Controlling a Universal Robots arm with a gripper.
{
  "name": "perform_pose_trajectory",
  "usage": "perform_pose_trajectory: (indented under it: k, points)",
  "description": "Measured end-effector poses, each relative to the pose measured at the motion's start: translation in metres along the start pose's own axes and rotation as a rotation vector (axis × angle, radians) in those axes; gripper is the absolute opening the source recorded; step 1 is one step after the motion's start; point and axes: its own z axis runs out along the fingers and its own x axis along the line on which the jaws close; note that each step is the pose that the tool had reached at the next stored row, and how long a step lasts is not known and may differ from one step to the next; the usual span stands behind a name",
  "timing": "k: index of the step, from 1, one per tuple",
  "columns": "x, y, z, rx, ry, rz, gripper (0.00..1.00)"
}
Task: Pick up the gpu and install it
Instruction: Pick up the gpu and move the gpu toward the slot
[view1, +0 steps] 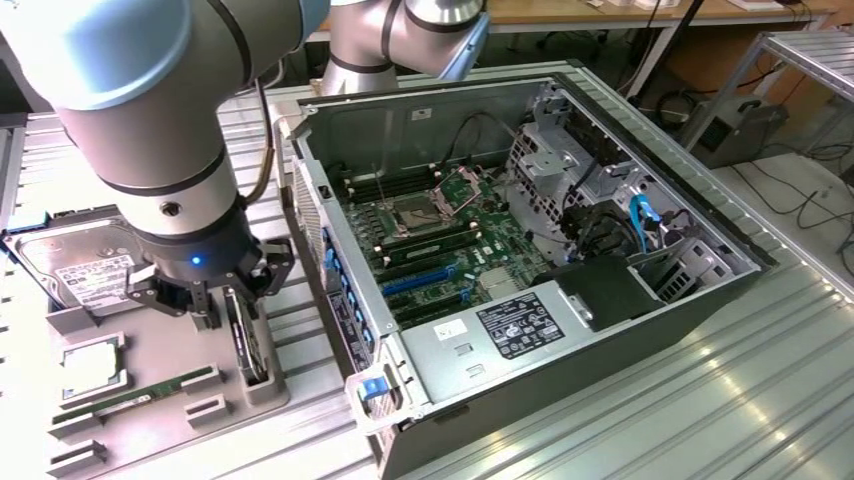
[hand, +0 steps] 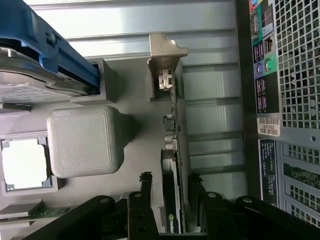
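Little is done yet: the gripper (hand: 169, 176) holds its jaws released either side of the gpu (hand: 174, 130), which stands ungrasped between them in the tray (hand: 132, 100), outside the computer case (view1: 441, 110).

one gpu (hand: 172, 200), one hard drive (view1: 74, 270), one computer (view1: 441, 250)

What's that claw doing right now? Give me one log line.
claw: open, straddling gpu | gpu: upright in gray holder, not yet lifted

We see an open computer case (view1: 400, 130) — beside it, a grey tray (view1: 158, 345) holding a hard drive (view1: 80, 268), CPU (view1: 91, 362) and RAM stick (view1: 140, 390).
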Motion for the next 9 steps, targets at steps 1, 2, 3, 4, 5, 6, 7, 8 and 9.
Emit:
perform_pose_trajectory:
  k: [1, 2, 3, 4, 5, 6, 7, 8, 9]
  points:
    - [0.0000, 0.0001, 0.0008, 0.0000, -0.0001, 0.000, 0.42]
    - [0.0000, 0.0001, 0.0009, 0.0002, 0.0000, 0.000, 0.42]
    - [0.0000, 0.0001, 0.0009, 0.0002, 0.0001, 0.000, 0.42]
    - [0.0001, 0.0002, 0.0010, 0.0003, 0.0001, 0.000, 0.42]
    - [0.0001, 0.0002, 0.0010, 0.0002, 0.0000, 0.000, 0.42]
    - [0.0001, 0.0003, 0.0012, -0.0001, -0.0002, 0.000, 0.42]
    - [0.0001, 0.0006, 0.0013, -0.0002, -0.0006, 0.000, 0.42]
    - [0.0002, 0.0010, 0.0013, -0.0001, -0.0022, 0.000, 0.42]
    - [0.0002, 0.0011, 0.0012, -0.0002, -0.0034, 0.000, 0.42]
